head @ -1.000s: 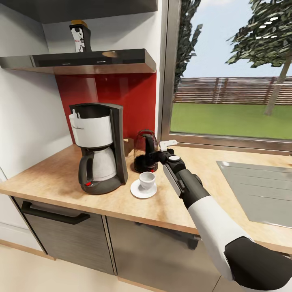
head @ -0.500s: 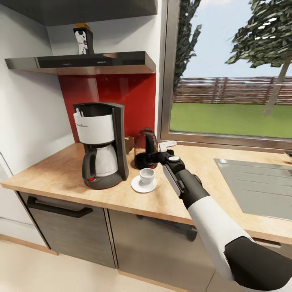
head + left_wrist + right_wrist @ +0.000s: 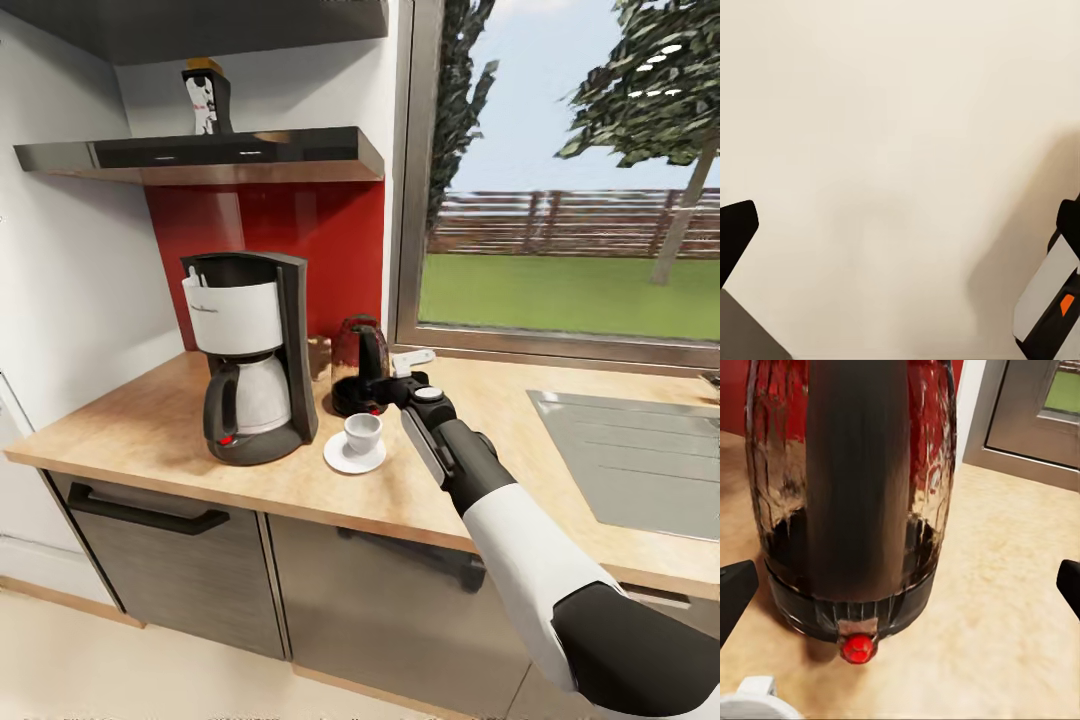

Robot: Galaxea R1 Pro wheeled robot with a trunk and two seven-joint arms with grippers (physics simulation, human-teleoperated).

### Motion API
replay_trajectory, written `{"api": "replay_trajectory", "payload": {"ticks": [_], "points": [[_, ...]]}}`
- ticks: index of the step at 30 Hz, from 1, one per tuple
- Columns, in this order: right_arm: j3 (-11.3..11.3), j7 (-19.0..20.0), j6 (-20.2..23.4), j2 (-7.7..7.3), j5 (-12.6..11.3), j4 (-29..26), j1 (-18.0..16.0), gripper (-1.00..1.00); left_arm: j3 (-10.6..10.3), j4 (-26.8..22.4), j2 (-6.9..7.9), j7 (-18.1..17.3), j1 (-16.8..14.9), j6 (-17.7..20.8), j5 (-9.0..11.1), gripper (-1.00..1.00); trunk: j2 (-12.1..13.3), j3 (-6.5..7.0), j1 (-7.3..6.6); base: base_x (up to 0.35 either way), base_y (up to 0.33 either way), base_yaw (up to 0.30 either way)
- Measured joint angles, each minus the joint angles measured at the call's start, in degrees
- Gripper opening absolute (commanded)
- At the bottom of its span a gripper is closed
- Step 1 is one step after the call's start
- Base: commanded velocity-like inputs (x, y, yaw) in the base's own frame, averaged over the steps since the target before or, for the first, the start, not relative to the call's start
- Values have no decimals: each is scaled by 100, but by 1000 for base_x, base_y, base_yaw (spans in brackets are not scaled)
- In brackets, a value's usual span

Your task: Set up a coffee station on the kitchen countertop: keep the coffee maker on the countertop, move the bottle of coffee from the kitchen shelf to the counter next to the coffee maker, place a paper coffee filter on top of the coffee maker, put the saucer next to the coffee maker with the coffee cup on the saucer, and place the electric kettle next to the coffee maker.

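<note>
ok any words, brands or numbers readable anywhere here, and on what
None can be read with confidence.
Coffee maker: a small dark brand mark on its white front, too small to read.
Bottle of coffee on the shelf: a red and white label, blurred, unreadable.
Kettle: no lettering visible, just a red button at the base.
Cup and saucer: plain white, no print.
</note>
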Motion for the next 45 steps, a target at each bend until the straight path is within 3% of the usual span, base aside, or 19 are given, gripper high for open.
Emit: {"api": "replay_trajectory", "payload": {"ticks": [19,45], "points": [[-6,1,1,0,-23,4,0,100,-1,-1,0,0,3,13,0,100,0,0,1,-243,0,0],[-8,1,-16,0,-39,16,0,100,-3,-1,-5,0,3,13,0,100,0,0,-1,-19,0,0]]}}
